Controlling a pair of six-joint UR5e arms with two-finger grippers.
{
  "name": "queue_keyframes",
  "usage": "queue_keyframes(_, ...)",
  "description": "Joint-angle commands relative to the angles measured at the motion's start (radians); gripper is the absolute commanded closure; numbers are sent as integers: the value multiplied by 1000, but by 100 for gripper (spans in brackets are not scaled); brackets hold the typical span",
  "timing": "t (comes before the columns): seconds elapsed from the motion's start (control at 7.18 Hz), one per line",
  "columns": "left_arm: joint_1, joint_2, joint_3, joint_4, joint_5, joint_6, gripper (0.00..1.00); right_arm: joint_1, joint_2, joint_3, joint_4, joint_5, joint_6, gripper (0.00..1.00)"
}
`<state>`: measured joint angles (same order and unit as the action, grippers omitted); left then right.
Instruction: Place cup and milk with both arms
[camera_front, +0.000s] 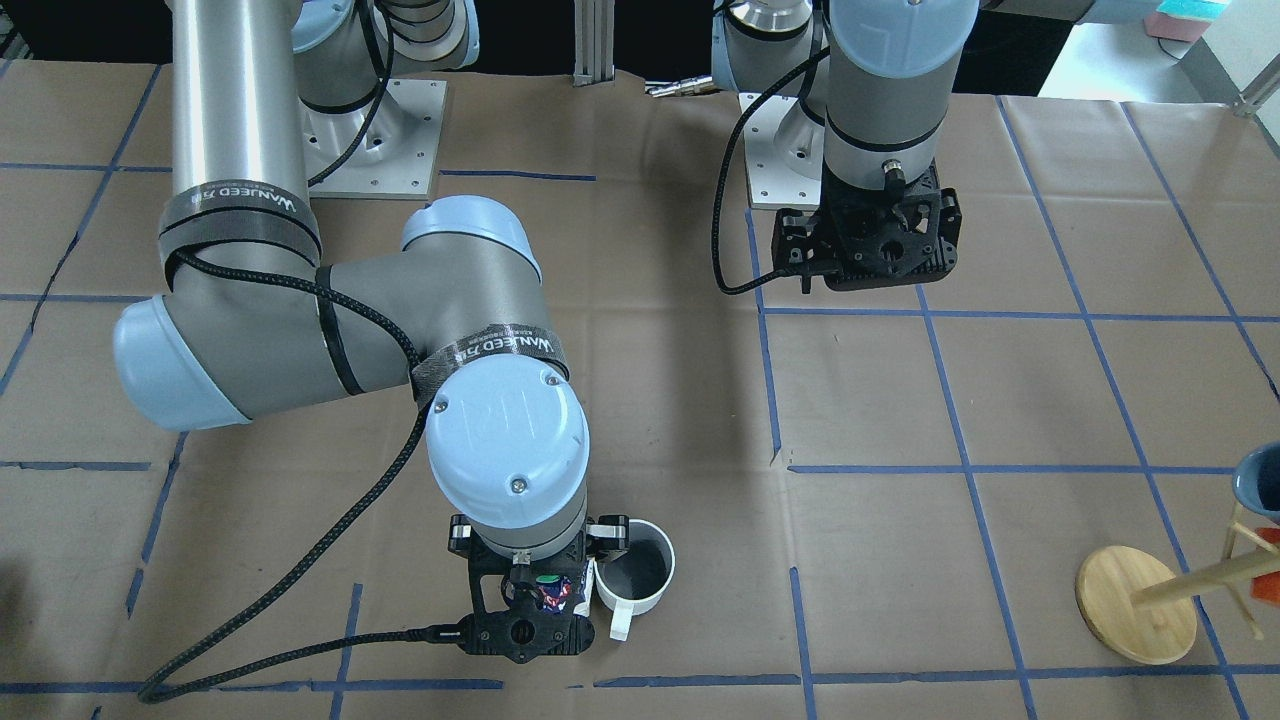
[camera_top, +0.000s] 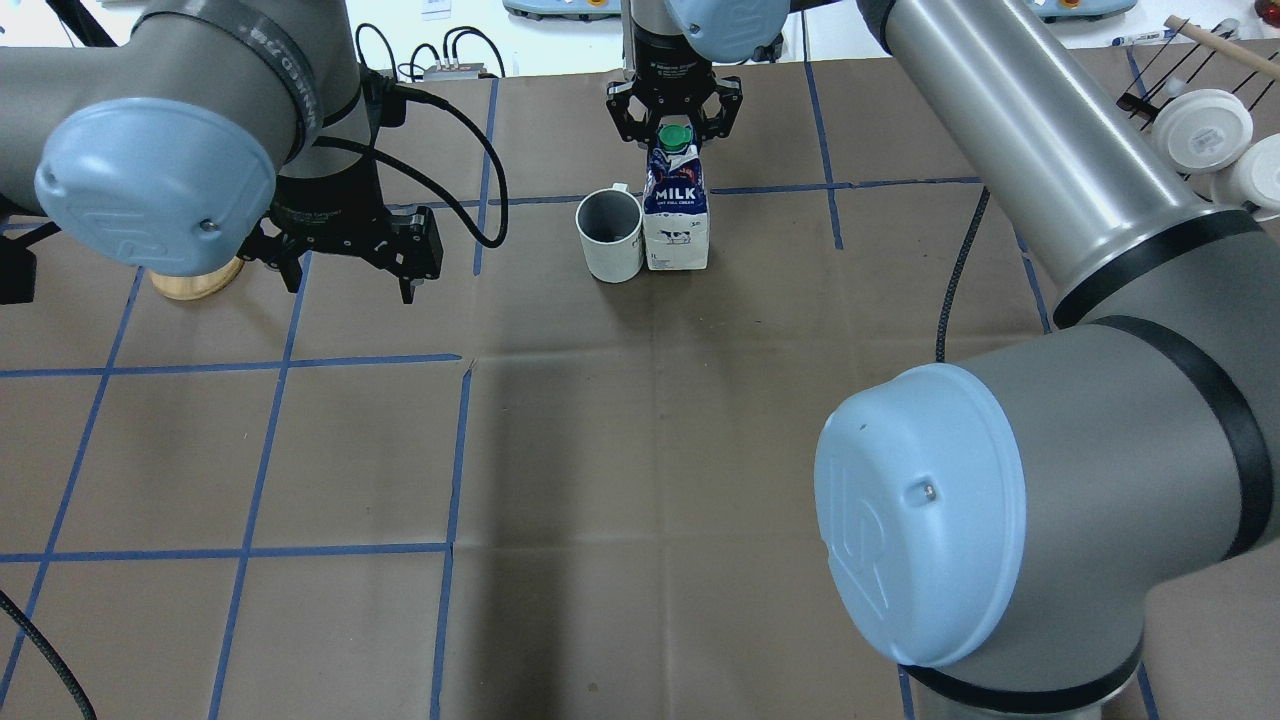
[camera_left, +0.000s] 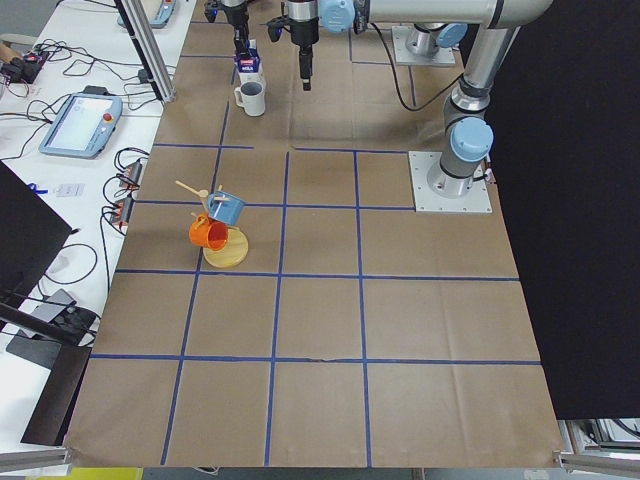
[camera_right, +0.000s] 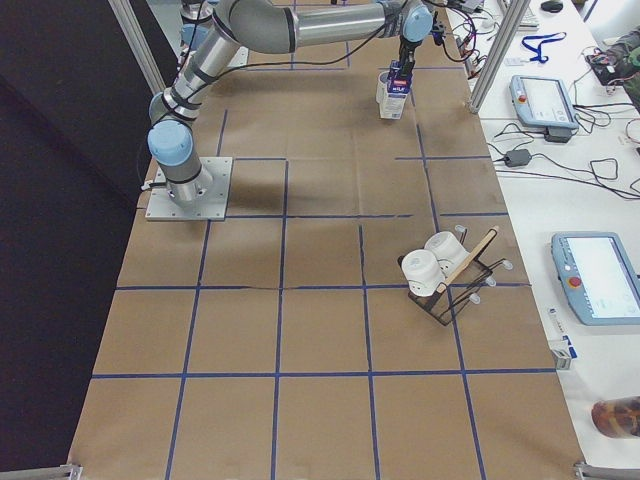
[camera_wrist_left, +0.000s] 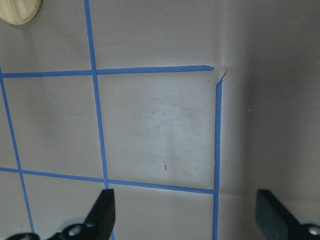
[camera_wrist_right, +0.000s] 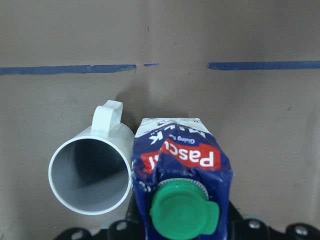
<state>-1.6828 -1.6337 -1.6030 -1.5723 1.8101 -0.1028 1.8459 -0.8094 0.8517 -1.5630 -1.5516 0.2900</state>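
The cup, a white mug with a dark grey inside, stands upright at the far middle of the table, its handle pointing away from the robot. The milk stands upright and touches the cup's right side. Both show in the right wrist view, the cup left of the milk. My right gripper reaches down over the carton's top and its fingers are opening from the carton's sides, mostly hidden by the gable. My left gripper hangs open and empty above bare paper, left of the cup.
A wooden mug tree with a blue and an orange mug stands at the table's left end. A rack with white cups stands at the right end. Blue tape lines grid the brown paper. The right arm's elbow looms over the near right.
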Motion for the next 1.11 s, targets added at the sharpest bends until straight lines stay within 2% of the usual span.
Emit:
queue_keyframes(0.0,0,0,0,0,0,0,0,-22,-11,-6,6,-1,-3,0)
queue_keyframes(0.28,0,0,-2,0,0,0,0,-27,-55,6,11,-10,-53,0)
queue_keyframes(0.56,0,0,-2,0,0,0,0,-72,-155,47,99,-16,-110,0)
queue_keyframes(0.7,0,2,-6,0,0,0,0,-92,-241,154,112,-10,-147,1)
queue_keyframes(0.98,0,3,-8,0,0,0,0,-224,-537,496,77,-1,-262,0)
